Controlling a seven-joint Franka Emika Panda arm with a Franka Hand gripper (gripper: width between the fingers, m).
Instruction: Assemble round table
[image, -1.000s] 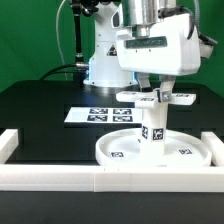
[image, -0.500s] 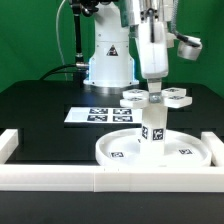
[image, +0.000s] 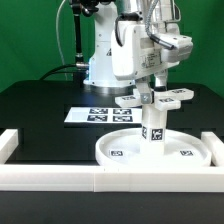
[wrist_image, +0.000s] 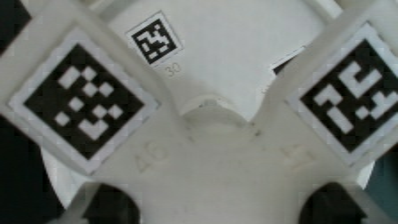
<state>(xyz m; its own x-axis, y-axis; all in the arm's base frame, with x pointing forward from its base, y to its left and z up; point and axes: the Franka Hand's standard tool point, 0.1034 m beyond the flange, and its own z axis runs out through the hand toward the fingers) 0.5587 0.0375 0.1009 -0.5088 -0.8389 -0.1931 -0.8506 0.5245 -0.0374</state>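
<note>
Since half a second ago I've turned the wrist again, and the base (image: 153, 97) has swung with it, its arms now pointing differently. The gripper (image: 147, 88) comes straight down onto the base's hub; from the exterior view it looks closed on it, though I can't see the fingertips clearly. The base sits directly on top of the leg (image: 152, 128), which stands upright in the middle of the disc (image: 120, 150) near the rail (image: 60, 177). Leg axis vertical, in line with my wrist, so I judge screwing continues
</note>
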